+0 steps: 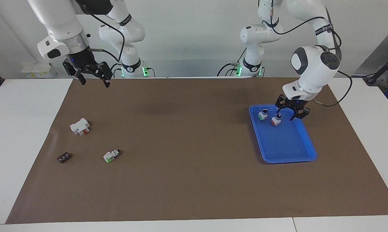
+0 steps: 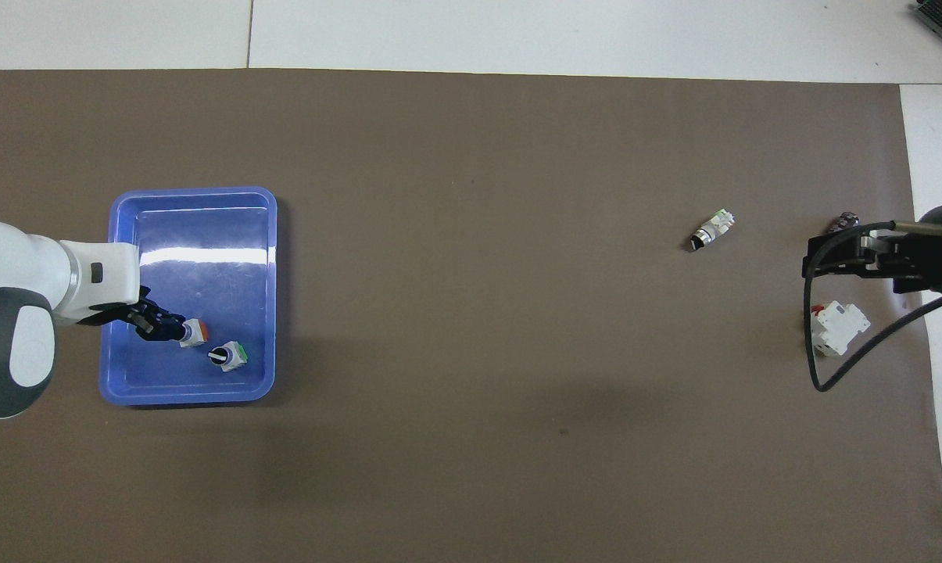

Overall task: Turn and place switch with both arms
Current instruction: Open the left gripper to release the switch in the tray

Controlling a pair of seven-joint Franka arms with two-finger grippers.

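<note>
The switch [image 1: 276, 121] with the orange band stands upright in the blue tray [image 1: 290, 159], knob tip up; it also shows in the overhead view [image 2: 195, 333]. My left gripper [image 1: 286, 116] hangs low over the tray, open, with one finger right at the switch's knob; it shows in the overhead view [image 2: 164, 326] too. My right gripper [image 1: 93, 80] is open and empty, held high over the right arm's end of the mat, and it also shows in the overhead view [image 2: 830, 256].
A green-banded switch [image 1: 262, 115] stands in the tray beside the orange one. On the mat at the right arm's end lie another green-banded switch [image 1: 111, 156], a white block with a red part [image 1: 80, 126] and a small dark piece [image 1: 63, 157].
</note>
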